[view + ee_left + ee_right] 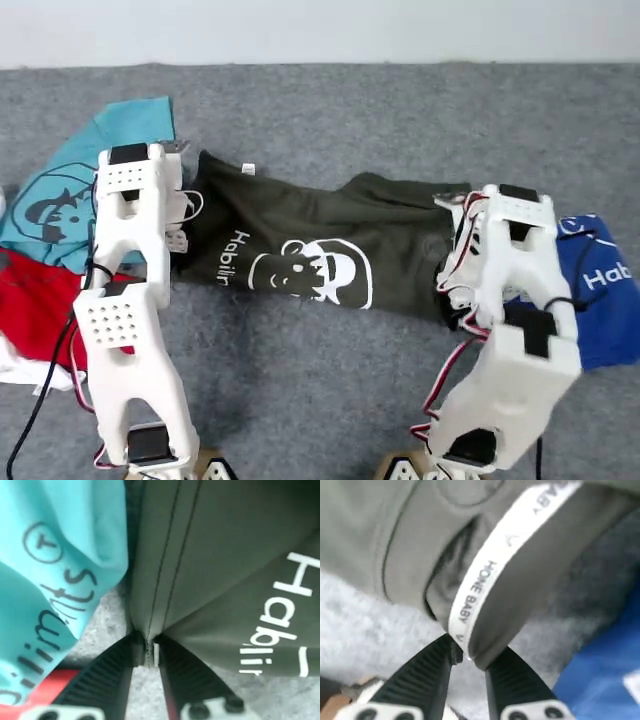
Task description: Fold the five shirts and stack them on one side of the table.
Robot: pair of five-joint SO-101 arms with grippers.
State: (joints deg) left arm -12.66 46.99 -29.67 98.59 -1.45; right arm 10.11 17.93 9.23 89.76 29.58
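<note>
Olive shirt (320,250) stretched across the middle of the table (320,400) | left gripper (149,646) clenched on its hem; right gripper (472,652) clenched on its neckband | teal shirt (75,165), red shirt (30,300) at left edge; blue shirt (605,320) at right edge

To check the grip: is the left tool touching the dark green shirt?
Touching. The left wrist view shows the left tool shut on the dark green shirt, its seamed edge pinched.
</note>
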